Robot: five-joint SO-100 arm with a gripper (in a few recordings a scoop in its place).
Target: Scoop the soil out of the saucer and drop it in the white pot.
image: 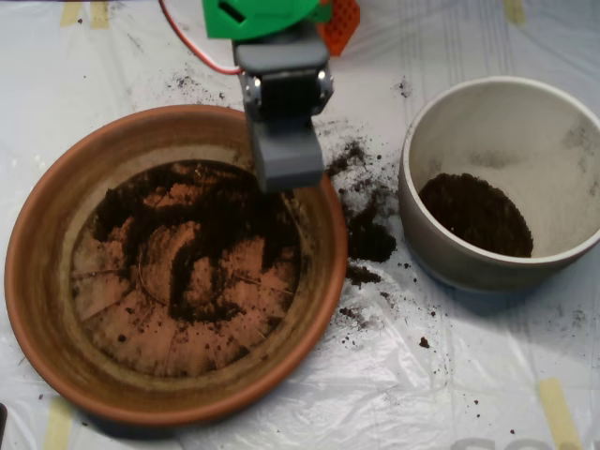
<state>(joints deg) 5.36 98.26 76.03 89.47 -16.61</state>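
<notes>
Hovering claw [287, 159] over saucer [56, 234] (soil-smeared)

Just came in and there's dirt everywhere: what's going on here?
A small robot arm with a grey scoop hand is over the upper rim of the terracotta saucer, which holds smeared soil. The white pot on the right already holds a dark pile. Spilled soil lies on the plastic sheet between them.
</notes>
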